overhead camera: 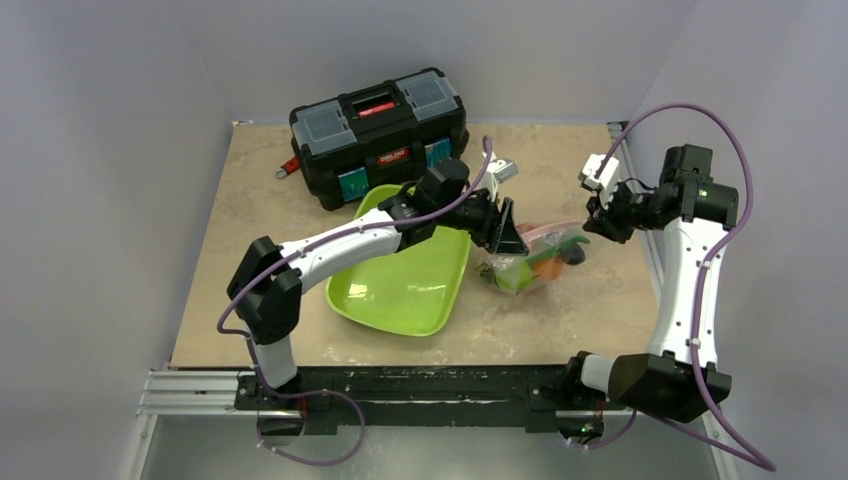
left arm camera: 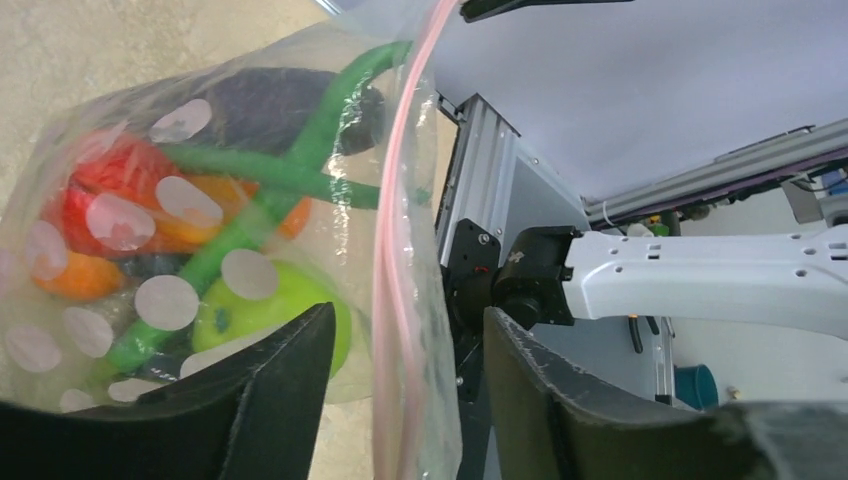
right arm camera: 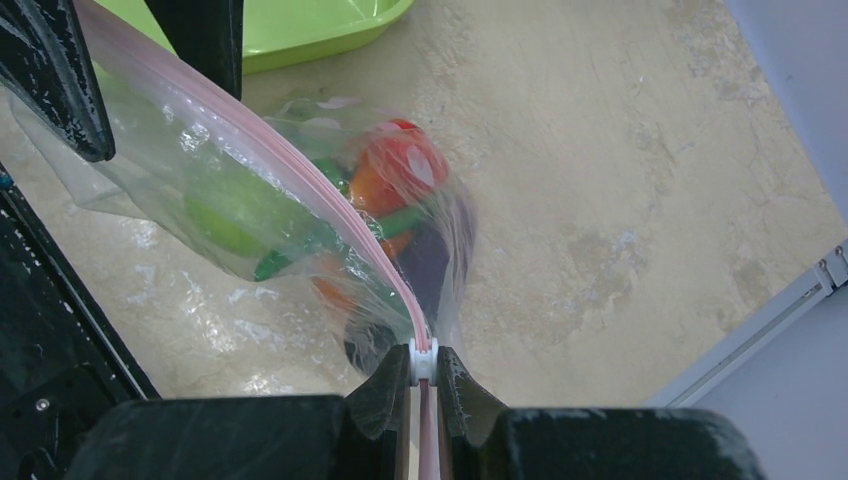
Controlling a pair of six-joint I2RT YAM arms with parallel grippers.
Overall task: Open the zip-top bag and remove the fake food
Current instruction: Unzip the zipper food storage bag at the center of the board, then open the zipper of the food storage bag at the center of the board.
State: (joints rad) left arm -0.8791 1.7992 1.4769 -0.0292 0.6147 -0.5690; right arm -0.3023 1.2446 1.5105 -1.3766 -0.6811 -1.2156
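Observation:
The zip-top bag (overhead camera: 528,264) lies right of the tray, its mouth lifted between both grippers. The fake food shows through the plastic: a green lime (left arm camera: 268,302), a red piece (left arm camera: 108,188), green bean pods (left arm camera: 300,150) and a dark eggplant (left arm camera: 268,98). My left gripper (left arm camera: 408,315) is open, its jaws on either side of the pink zip strip (left arm camera: 388,250) with a gap on each side. My right gripper (right arm camera: 424,365) is shut on the white slider (right arm camera: 424,356) at the strip's other end. The left fingers (right arm camera: 60,90) show in the right wrist view.
A lime-green tray (overhead camera: 400,290) lies under the left arm, just left of the bag. A black toolbox (overhead camera: 380,135) stands at the back. The table's right edge and rail (right arm camera: 800,290) run close to the right gripper.

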